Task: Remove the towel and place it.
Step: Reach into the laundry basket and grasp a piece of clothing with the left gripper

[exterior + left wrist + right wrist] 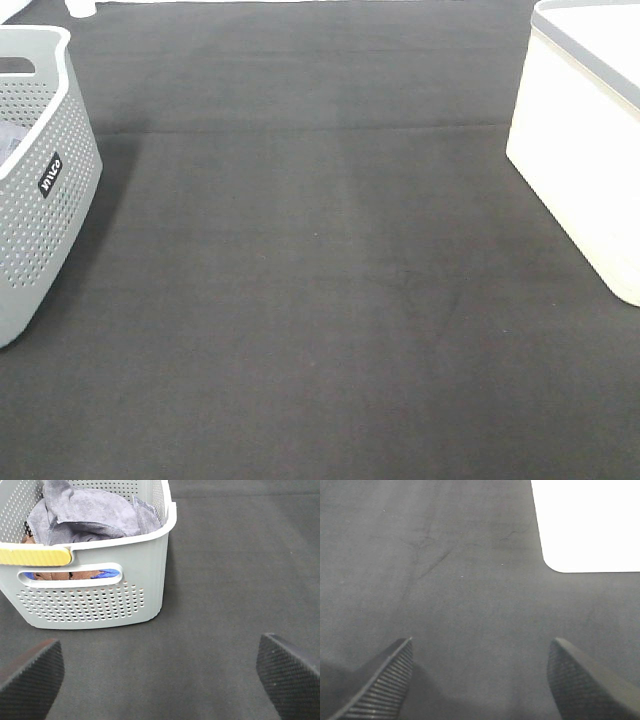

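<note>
While the towel (87,510) sits bunched in the grey basket (100,607), you hold nothing.
Your left gripper (160,672) gapes wide and your right gripper (480,677) is partly open over the black mat (320,300).

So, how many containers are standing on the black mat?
2. A grey perforated basket at the left edge, with the towel inside, and a white bin at the right edge. Others may stand outside the view.
</note>
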`<act>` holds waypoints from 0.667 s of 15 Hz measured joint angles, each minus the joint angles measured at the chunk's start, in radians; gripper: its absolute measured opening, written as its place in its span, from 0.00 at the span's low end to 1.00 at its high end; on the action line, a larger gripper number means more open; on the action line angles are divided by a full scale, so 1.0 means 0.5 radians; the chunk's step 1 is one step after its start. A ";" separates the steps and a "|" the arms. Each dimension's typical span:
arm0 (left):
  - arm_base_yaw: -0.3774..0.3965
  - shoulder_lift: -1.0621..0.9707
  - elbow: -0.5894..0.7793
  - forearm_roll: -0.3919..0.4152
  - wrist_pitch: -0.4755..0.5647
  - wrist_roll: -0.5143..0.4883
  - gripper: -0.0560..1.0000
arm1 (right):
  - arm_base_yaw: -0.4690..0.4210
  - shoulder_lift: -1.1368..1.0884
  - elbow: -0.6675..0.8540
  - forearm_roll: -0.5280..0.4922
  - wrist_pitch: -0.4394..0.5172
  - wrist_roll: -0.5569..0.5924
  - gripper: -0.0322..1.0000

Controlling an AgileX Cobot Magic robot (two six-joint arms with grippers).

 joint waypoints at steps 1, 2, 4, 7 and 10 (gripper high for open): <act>0.000 0.000 0.000 0.000 0.000 0.000 0.99 | 0.000 0.000 0.000 0.000 0.000 0.000 0.73; 0.000 0.000 0.000 0.000 0.000 0.000 0.99 | 0.000 0.000 0.000 0.000 0.000 0.000 0.73; 0.000 0.000 0.000 0.000 0.000 0.000 0.99 | 0.000 0.000 0.000 0.000 0.000 0.000 0.73; 0.000 0.000 0.000 0.000 0.000 0.000 0.99 | 0.000 0.000 0.000 0.000 0.000 0.000 0.73; 0.000 0.000 0.000 0.000 0.000 0.000 0.99 | 0.000 0.000 0.000 0.000 0.000 0.000 0.73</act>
